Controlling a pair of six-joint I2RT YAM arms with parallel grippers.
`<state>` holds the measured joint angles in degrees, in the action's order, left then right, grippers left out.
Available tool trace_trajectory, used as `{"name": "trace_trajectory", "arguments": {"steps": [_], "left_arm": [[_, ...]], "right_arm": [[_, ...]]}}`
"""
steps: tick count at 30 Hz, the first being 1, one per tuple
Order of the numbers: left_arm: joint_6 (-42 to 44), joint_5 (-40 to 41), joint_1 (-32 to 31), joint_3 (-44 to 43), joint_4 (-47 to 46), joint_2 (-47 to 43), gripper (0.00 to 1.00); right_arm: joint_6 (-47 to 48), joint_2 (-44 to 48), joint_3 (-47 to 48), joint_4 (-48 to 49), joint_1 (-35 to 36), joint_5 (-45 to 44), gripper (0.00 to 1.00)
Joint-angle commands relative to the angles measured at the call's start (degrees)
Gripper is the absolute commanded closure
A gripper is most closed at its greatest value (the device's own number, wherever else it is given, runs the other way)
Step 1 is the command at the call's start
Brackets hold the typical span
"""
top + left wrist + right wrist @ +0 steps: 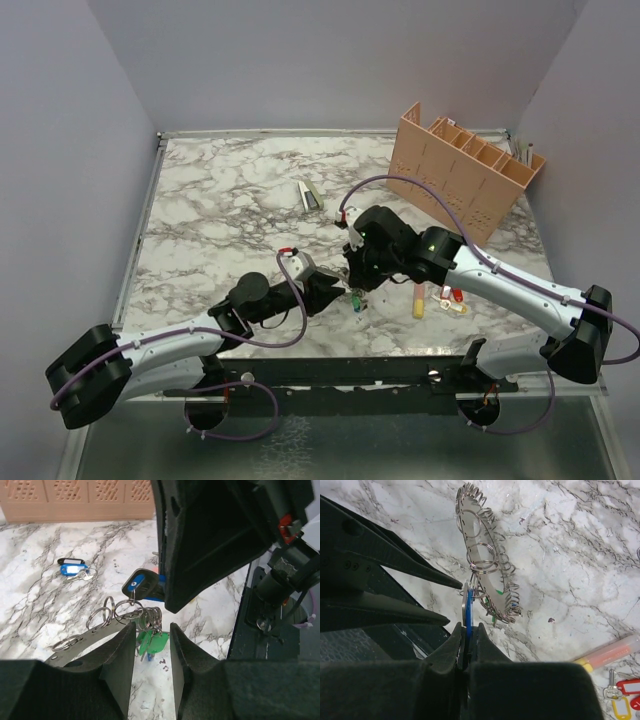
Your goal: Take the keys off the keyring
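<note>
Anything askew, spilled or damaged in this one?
Nothing spilled or damaged. The peach rack sits skewed to the table edges, back right; the keyring is tilted on edge, by the blue key pinched in the right claw.

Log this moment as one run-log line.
right jaws: shut on blue key | left jaws: open by green keys | keyring: keys not yet off

Marble table (220, 230) bears a peach crate (465, 175), tagged keys (452, 299), a marker (418, 300).
</note>
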<state>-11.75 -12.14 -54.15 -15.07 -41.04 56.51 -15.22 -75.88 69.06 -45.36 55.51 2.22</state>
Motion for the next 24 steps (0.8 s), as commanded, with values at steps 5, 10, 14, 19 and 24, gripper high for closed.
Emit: {"name": "trace_trajectory", "arguments": {"steps": [5, 10, 14, 19, 24], "left_arm": [[-7.67, 8.2, -0.95, -1.19, -0.8, 2.98, 0.65], [-10.01, 13.04, -1.13, -1.14, -0.78, 3.46, 0.63], [-10.78, 17.34, -1.13, -0.77, -0.72, 3.55, 0.6], [-9.8, 21.55, -1.13, 0.48, -0.63, 4.0, 0.58], [-8.14, 22.78, -1.13, 2.3, -0.28, 2.32, 0.61]], "right_arm": [[-1.57, 0.43, -1.56, 6.19, 0.44, 3.09, 0.99], [-0.81, -0.39, -2.64, 6.99, 0.38, 6.04, 1.0], [-0.13, -0.54, -3.76, 8.1, 0.39, 7.22, 1.0], [1.03, -0.86, -4.15, 9.24, 0.38, 6.1, 0.99], [1.18, -1.84, -4.43, 9.85, 0.39, 5.13, 0.99]]}}
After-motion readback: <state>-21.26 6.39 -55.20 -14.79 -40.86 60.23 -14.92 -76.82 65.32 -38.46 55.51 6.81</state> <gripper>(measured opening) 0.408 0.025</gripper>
